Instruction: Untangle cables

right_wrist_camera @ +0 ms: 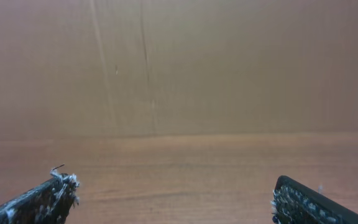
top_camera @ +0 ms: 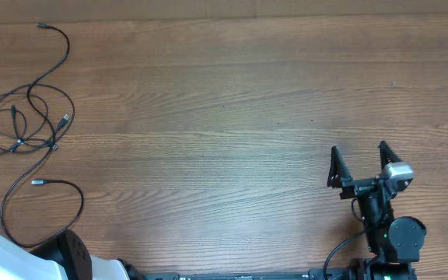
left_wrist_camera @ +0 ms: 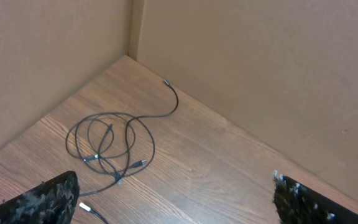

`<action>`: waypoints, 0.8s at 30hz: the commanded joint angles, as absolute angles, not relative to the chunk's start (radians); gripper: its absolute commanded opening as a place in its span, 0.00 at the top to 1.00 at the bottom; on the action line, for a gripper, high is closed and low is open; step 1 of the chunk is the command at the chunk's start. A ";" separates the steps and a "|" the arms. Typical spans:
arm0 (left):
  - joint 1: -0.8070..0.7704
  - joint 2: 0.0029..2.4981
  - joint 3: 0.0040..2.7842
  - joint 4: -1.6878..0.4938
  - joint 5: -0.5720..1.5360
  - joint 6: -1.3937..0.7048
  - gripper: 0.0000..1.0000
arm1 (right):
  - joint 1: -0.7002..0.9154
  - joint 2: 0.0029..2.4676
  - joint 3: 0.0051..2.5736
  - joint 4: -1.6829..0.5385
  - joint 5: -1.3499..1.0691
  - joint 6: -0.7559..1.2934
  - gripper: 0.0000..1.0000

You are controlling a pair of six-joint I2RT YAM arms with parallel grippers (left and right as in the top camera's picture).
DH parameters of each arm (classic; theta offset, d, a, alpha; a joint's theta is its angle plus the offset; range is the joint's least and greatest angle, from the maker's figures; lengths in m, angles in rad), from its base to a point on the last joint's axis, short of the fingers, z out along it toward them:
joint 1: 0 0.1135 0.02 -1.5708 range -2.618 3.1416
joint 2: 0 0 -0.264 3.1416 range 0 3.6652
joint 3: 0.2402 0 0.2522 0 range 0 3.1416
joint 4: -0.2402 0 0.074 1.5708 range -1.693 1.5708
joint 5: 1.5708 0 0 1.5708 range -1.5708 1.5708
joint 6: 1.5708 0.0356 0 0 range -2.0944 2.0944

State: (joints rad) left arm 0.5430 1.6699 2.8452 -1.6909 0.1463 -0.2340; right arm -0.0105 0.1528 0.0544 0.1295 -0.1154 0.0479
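brown wood grain covers the table (top_camera: 224, 101), and the cables (top_camera: 26, 117) lie at its far left side as thin black loops crossing one another, with one strand running off toward the table's back edge. only the overhead view shows a further long loop curling toward the table's front edge, ending in a silvery plug (top_camera: 37, 183). the left wrist view cuts that loop off and catches just the plug (left_wrist_camera: 86, 208) at the bottom of its picture. it does show the cables (left_wrist_camera: 110, 146) close up, near the table corner where two sides of a cardboard wall (left_wrist_camera: 260, 74) meet.

the left gripper (left_wrist_camera: 175, 180) hangs above the table near the cables, fingers spread wide with nothing between them. the right gripper (top_camera: 358, 148) sits toward the table's right front, well apart from the cables, fingers also spread wide and empty. its own camera sees bare table, wall and a tiny black sliver of cable at the left edge.
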 commanded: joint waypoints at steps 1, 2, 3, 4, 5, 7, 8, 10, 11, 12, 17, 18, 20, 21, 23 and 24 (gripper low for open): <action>0.542 1.662 2.849 -1.689 0.150 -0.244 0.00 | -0.004 0.084 0.008 0.093 -0.105 0.044 0.00; 0.542 1.662 2.849 -1.689 0.150 -0.244 0.01 | -0.004 0.076 0.008 0.062 -0.105 0.044 0.00; 0.542 1.662 2.849 -1.689 0.150 -0.244 0.00 | -0.004 0.072 0.008 0.040 -0.105 0.044 0.00; 0.542 1.662 2.849 -1.689 0.150 -0.244 0.00 | -0.004 0.067 0.008 0.007 -0.105 0.044 0.00; 0.542 1.662 2.849 -1.689 0.150 -0.244 0.00 | -0.004 0.065 0.008 -0.011 -0.105 0.044 0.00; 0.542 1.662 2.849 -1.689 0.150 -0.244 0.00 | -0.004 0.061 0.008 -0.069 -0.108 0.064 0.00; 0.542 1.662 2.849 -1.689 0.150 -0.244 0.00 | -0.002 0.058 0.008 -0.077 -0.109 0.085 0.00; 0.542 1.662 2.849 -1.689 0.150 -0.244 0.00 | -0.001 0.040 0.008 -0.074 -0.113 0.147 0.00; 0.542 1.662 2.849 -1.689 0.150 -0.244 0.00 | -0.001 0.006 0.008 -0.074 -0.113 0.173 0.00; 0.542 1.662 2.849 -1.689 0.150 -0.244 0.01 | -0.001 0.000 0.008 -0.068 -0.113 0.174 0.00; 0.542 1.662 2.849 -1.689 0.150 -0.244 0.01 | 0.004 0.003 0.008 -0.073 -0.113 0.175 0.00; 0.542 1.662 2.849 -1.689 0.150 -0.244 0.00 | 0.004 0.003 0.008 -0.073 -0.113 0.175 0.00; 0.542 1.662 2.849 -1.689 0.150 -0.244 0.00 | 0.004 0.003 0.008 -0.073 -0.113 0.175 0.00; 0.542 1.662 2.849 -1.689 0.150 -0.244 0.01 | 0.004 0.003 0.008 -0.073 -0.113 0.175 0.00; 0.542 1.662 2.849 -1.689 0.150 -0.244 0.01 | 0.004 0.003 0.008 -0.073 -0.113 0.175 0.00; 0.542 1.662 2.849 -1.689 0.150 -0.244 0.00 | 0.004 0.003 0.008 -0.073 -0.113 0.175 0.00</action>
